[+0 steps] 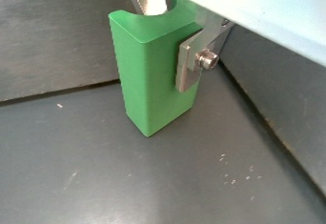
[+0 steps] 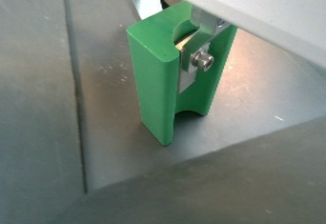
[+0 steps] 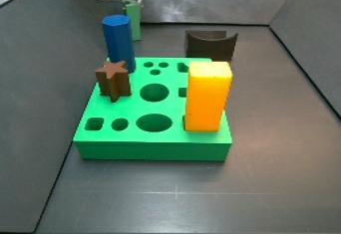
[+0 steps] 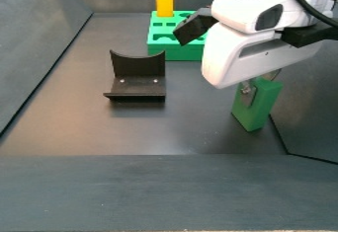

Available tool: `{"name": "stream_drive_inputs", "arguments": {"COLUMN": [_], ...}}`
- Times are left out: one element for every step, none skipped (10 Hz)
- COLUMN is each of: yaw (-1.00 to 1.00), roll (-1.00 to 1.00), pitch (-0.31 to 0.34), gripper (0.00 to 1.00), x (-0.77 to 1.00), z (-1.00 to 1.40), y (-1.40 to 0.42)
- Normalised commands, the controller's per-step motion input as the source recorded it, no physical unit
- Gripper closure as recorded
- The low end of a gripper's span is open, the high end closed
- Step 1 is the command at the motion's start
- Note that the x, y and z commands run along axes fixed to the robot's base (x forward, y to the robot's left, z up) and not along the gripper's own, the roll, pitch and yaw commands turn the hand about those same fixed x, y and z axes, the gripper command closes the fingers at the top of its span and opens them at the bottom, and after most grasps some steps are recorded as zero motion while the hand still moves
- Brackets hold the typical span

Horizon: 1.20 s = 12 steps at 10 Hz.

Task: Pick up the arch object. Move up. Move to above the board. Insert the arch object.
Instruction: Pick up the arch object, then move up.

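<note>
Clamped on the arch object (image 2: 173,80) by the gripper (image 1: 173,32), with 1 silver finger (image 1: 192,64) pressed flat against the side of the block in both wrist views. Upright block, cutout running down its length, base at or just above the dark floor (image 1: 76,161); contact with the floor cannot be told, though in a side view the arch object (image 4: 255,106) appears to sit low, near the surface. Judged as step 1 of 4: grasp made, lift not clearly begun. Left to do: rise, travel to above the board (image 3: 160,128), then insertion.

Seen in a side view: gripper (image 3: 131,1) and block at 12 o'clock, far behind the board, well apart from it. Board at the centre, already carrying an orange block (image 3: 208,97) at 3 o'clock of its top, a blue prism (image 3: 118,39) at 11 o'clock and a brown star piece (image 3: 112,79) at 9 o'clock. Several holes open between them; which 1 suits the arch cannot be told. Black block with a curved cutout (image 3: 210,45) on the floor just behind the board, at 1 o'clock.

Surface: matte dark grey, lightly speckled, with a seam visible in a wrist view. Grey walls closing the work area on the sides and back. Free floor around the gripper, a wall close by.
</note>
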Motion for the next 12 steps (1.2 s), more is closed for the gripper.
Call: {"name": "stream_drive_inputs", "arguments": {"yaw": [0.0, 0.0, 0.0, 0.0, 0.0, 0.0, 0.0, 0.0, 0.0, -0.04, -0.04, -0.04], "roll": [0.0, 0.0, 0.0, 0.0, 0.0, 0.0, 0.0, 0.0, 0.0, 0.01, 0.01, 0.03], "pitch": [0.0, 0.0, 0.0, 0.0, 0.0, 0.0, 0.0, 0.0, 0.0, 0.005, 0.025, 0.034], "gripper": [1.0, 1.0, 1.0, 1.0, 1.0, 1.0, 1.0, 1.0, 1.0, 1.0, 1.0, 1.0], "x": [0.0, 0.0, 0.0, 0.0, 0.0, 0.0, 0.0, 0.0, 0.0, 0.01, -0.01, -0.02], "z": [0.0, 0.0, 0.0, 0.0, 0.0, 0.0, 0.0, 0.0, 0.83, 0.81, 0.73, 0.57], "y": [0.0, 0.0, 0.0, 0.0, 0.0, 0.0, 0.0, 0.0, 0.0, 0.04, 0.04, 0.02]}}
